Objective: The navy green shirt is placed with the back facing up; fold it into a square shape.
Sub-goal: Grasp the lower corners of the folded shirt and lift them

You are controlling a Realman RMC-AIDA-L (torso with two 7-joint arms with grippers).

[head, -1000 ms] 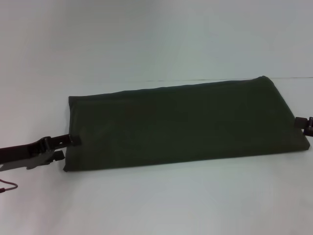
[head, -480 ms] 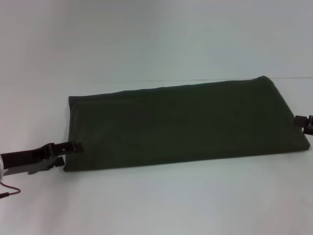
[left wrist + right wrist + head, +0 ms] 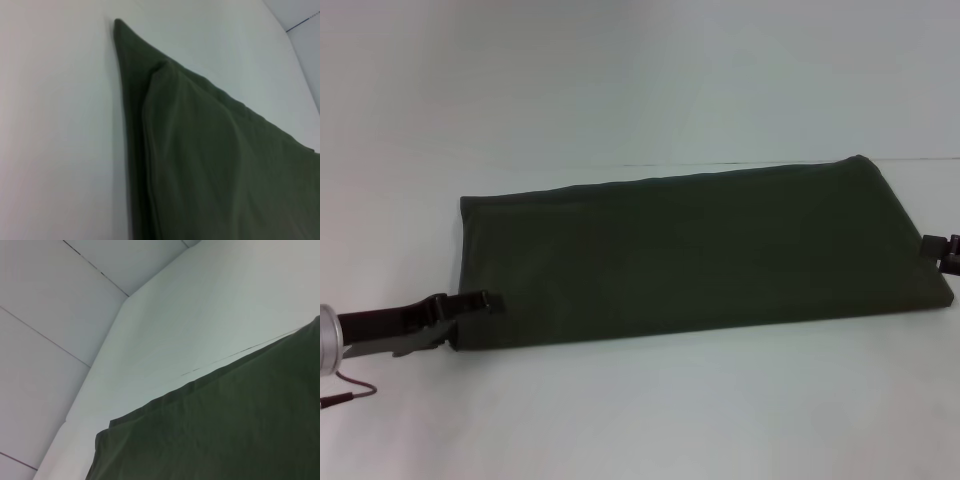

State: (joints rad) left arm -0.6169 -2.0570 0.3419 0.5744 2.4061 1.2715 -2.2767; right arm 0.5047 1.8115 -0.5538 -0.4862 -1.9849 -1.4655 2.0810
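— Folded as it lies into a long band, where does the navy green shirt [image 3: 690,255] sit?

— Flat on the white counter [image 3: 640,410], stretching from the robot's left to its right, the right end angled farther away. In the left wrist view the shirt [image 3: 200,165] shows two stacked layers, the upper one set a little in from the lower one's edge (a soft ridge runs along it).

— And the left end effector [image 3: 470,305]?

— Low over the counter at the near left corner of the shirt, its upper finger tip over the fabric's edge and a lower finger beside the corner. It is open, not pinching cloth.

— The right one?

— The right end effector [image 3: 942,252] shows only as a dark tip at the shirt's right edge, touching or just beside it; whether it is open or closed cannot be told. Its wrist view shows the shirt [image 3: 225,435] against the pale counter.
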